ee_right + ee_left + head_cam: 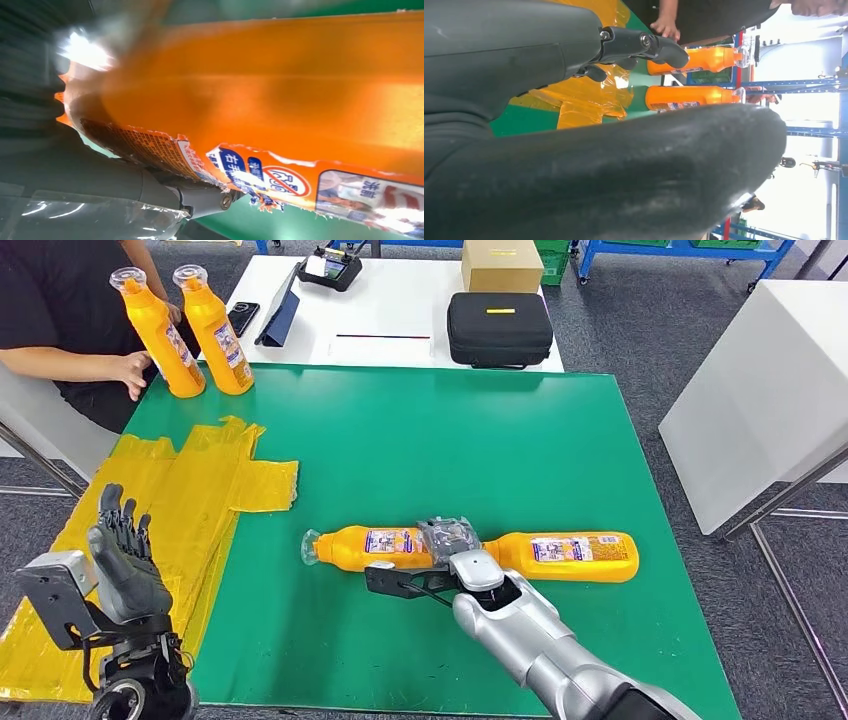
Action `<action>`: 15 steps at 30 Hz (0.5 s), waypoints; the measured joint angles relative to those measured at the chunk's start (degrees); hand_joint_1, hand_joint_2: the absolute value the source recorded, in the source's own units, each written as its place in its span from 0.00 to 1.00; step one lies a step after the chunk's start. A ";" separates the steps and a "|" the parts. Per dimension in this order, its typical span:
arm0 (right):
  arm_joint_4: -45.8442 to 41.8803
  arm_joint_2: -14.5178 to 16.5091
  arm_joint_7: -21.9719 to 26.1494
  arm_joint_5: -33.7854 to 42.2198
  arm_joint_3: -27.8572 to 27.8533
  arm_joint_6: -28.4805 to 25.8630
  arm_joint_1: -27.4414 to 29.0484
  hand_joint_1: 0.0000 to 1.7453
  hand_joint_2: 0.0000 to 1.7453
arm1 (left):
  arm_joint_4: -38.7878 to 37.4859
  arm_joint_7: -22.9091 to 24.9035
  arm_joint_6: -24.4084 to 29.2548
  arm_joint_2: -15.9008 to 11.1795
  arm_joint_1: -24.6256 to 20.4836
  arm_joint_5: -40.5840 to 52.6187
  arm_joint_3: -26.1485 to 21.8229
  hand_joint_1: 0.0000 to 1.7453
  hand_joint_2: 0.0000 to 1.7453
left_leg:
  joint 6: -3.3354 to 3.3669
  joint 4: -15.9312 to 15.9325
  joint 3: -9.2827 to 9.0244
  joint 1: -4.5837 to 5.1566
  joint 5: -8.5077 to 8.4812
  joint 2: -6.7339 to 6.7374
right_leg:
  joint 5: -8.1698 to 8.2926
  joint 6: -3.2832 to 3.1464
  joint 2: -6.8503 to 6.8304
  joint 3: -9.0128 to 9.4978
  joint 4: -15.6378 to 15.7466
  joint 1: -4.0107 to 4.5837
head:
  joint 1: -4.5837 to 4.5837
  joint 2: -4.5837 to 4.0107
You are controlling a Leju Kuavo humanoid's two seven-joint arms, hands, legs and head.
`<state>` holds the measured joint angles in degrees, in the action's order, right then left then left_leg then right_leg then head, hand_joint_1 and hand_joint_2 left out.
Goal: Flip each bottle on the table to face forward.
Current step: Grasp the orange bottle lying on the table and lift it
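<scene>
Two orange bottles lie on their sides on the green table mat (420,440). The left one (375,546) has its clear cap pointing left, and the right one (570,556) lies behind my right wrist. My right hand (425,578) grips the left lying bottle (280,100), with its fingers (150,187) reaching over the labelled top to the far side. That bottle rests on the mat. Two more orange bottles (160,335) (218,332) stand upright at the far left corner. Near the front left, my left hand (125,560) is raised with fingers apart and holds nothing.
A person sits at the far left with a hand (132,373) beside the upright bottles. Yellow plastic sheeting (200,485) covers the mat's left side. Beyond the mat, a white table carries a black case (498,328), a cardboard box (502,264) and a phone (242,317).
</scene>
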<state>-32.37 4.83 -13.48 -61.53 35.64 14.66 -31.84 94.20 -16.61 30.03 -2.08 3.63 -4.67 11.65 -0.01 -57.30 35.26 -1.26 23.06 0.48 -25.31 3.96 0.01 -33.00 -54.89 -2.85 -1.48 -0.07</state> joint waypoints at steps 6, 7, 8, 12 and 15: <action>0.10 0.02 0.57 0.47 -0.06 -0.84 0.01 1.00 1.00 | -0.26 -0.06 0.07 0.00 -0.01 -0.34 0.00 0.00 0.00 | 0.00 0.00 -0.06 0.00 0.00 0.02 | 0.06 0.05 0.02 0.11 0.00 0.00 | 0.01 0.00; -0.20 0.07 1.25 1.04 -0.28 -2.89 0.33 1.00 1.00 | -0.23 0.17 0.03 0.00 0.25 -0.81 -0.01 0.00 0.25 | 0.00 -0.01 -0.06 0.00 -0.01 0.02 | 0.09 0.07 0.02 0.27 -0.01 0.00 | 0.01 0.00; -0.92 0.12 2.29 2.15 -0.69 -5.58 0.92 1.00 1.00 | -0.07 0.59 -0.27 0.00 0.72 -1.70 -0.03 0.00 0.50 | 0.00 -0.01 -0.06 0.00 -0.01 0.02 | 0.12 0.09 0.02 0.43 -0.01 0.00 | 0.01 0.00; -8.87 -0.10 10.49 13.34 -3.78 -15.47 5.99 1.00 1.00 | 2.30 2.89 -4.57 0.00 4.32 -8.57 -0.27 0.00 1.00 | -0.01 -0.01 0.21 0.00 -0.02 0.01 | 0.14 0.10 0.02 0.44 -0.04 0.01 | 0.01 0.00; -17.18 -0.28 14.55 21.48 -5.42 -17.52 9.46 1.00 1.00 | 4.02 3.36 -7.70 0.00 6.80 -13.18 -0.37 0.00 1.00 | 0.00 -0.02 0.49 -0.01 -0.04 0.01 | 0.15 0.11 0.00 0.14 -0.04 0.01 | 0.00 0.00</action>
<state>-49.55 4.55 1.07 -40.05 30.22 -2.87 -22.38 98.22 -13.25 22.34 -2.08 10.43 -17.85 11.28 -0.01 -57.32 35.75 -1.26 23.02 0.49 -25.16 4.07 0.01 -32.86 -54.94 -2.84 -1.47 -0.07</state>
